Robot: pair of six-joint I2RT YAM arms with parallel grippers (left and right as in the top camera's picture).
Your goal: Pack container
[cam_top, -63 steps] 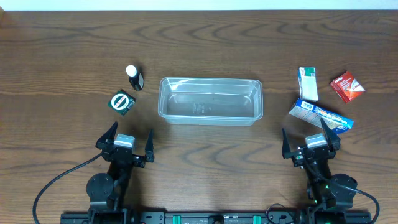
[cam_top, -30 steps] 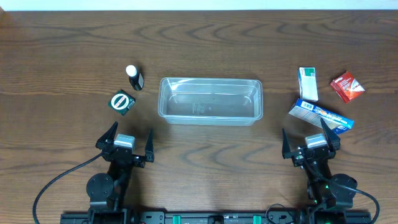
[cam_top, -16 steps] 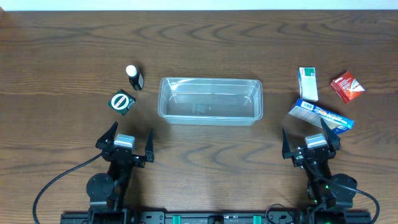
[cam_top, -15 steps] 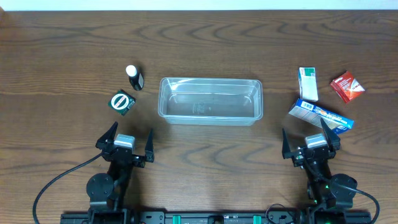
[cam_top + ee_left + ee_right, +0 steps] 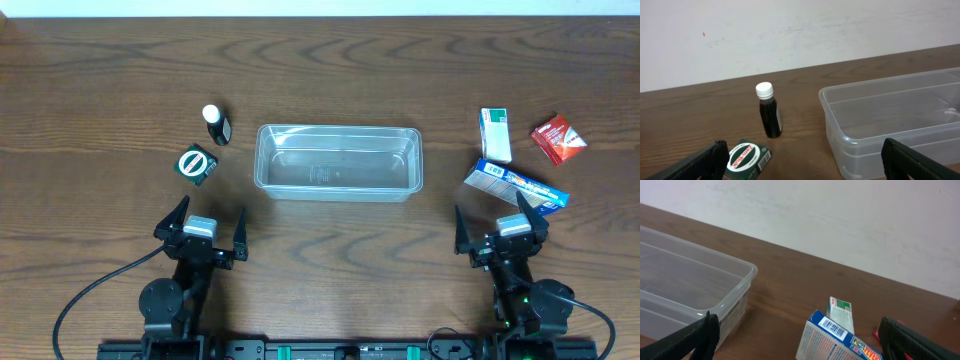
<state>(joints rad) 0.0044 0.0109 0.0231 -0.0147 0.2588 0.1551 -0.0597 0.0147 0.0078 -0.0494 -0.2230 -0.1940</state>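
Observation:
The clear plastic container [image 5: 338, 161] sits empty at the table's middle; it also shows in the left wrist view [image 5: 895, 117] and the right wrist view [image 5: 690, 290]. A small dark bottle with a white cap [image 5: 216, 124] [image 5: 769, 116] and a green Zam-Buk box [image 5: 196, 164] [image 5: 746, 157] lie to its left. A blue box [image 5: 517, 186] [image 5: 840, 340], a white-green box [image 5: 495, 134] [image 5: 841, 312] and a red packet [image 5: 558, 139] lie to its right. My left gripper [image 5: 202, 222] [image 5: 805, 161] is open and empty near the front. My right gripper [image 5: 500, 228] [image 5: 800, 340] is open and empty just in front of the blue box.
The dark wooden table [image 5: 330, 60] stretches back to a white wall [image 5: 790, 30]. Both arm bases and cables sit at the front edge [image 5: 320, 345].
Nothing has moved.

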